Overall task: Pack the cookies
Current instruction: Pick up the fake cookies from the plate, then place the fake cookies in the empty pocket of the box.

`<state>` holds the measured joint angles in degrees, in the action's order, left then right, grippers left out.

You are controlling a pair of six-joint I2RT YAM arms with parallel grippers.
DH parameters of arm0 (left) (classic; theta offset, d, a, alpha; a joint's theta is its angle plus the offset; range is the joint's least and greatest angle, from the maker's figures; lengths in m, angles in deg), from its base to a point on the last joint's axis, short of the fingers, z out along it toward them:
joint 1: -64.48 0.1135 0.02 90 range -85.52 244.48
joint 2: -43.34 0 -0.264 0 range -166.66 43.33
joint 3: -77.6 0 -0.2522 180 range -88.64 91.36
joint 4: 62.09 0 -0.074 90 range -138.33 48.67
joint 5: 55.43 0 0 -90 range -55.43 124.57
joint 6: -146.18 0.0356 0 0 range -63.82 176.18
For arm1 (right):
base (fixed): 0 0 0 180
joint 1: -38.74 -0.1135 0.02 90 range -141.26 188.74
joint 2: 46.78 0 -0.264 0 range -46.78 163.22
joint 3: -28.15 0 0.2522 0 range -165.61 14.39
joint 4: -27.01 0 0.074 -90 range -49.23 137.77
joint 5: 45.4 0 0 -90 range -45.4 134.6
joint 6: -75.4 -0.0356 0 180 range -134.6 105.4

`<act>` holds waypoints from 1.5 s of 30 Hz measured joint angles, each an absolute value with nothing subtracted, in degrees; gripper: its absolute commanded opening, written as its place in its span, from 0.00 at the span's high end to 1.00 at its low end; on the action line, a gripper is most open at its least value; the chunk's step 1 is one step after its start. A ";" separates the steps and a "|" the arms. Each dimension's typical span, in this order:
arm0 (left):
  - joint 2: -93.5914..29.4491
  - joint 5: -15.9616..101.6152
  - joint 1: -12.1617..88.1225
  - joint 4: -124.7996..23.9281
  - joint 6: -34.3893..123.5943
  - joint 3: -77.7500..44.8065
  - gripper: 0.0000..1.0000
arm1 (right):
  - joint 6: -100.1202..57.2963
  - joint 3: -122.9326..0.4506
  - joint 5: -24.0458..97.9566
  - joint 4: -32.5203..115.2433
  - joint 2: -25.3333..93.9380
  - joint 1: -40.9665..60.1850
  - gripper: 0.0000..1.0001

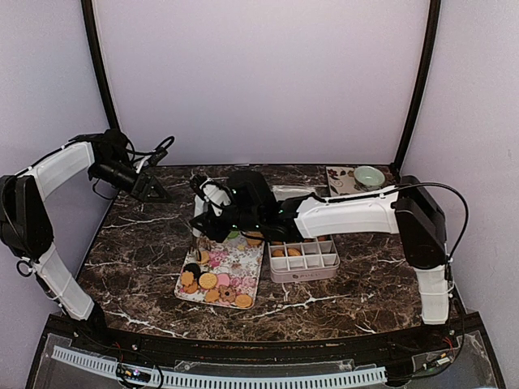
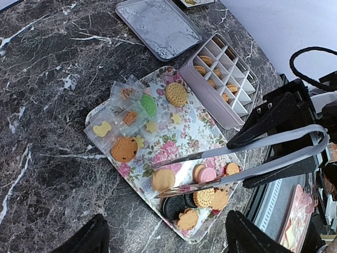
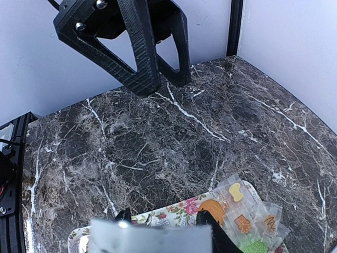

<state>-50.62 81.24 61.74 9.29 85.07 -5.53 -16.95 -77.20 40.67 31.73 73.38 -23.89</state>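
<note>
Cookies (image 2: 204, 197) first: where are they?
Mostly loose on the flowered rectangular tray (image 2: 195, 142) on the dark marble tabletop (image 2: 52, 105), with a few in clear packets at its other end. Several more sit in compartments of the pale divided plastic box (image 2: 205, 89) just beside the tray.
And the right claw (image 2: 247, 161)?
Clamped on the silver metal tongs (image 2: 295, 133), whose tips reach over the loose pile. Whether they pinch one, I cannot tell.
Left claw (image 1: 154, 190)?
Fingers apart, holding nothing, up over the tabletop's rear left, well apart from the tray.
</note>
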 measured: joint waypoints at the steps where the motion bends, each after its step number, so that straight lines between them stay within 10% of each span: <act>1: -50.57 81.24 61.74 9.29 85.09 -5.55 0.22 | -17.27 -77.11 40.32 31.66 73.40 -23.94 0.59; 14: -50.55 81.79 61.74 9.29 85.07 -5.57 0.22 | -18.00 -73.92 41.72 30.46 72.11 -24.27 0.79; 45: -50.44 82.77 61.74 9.21 84.41 -5.55 0.22 | -18.02 -33.55 59.60 44.78 21.58 -13.58 0.81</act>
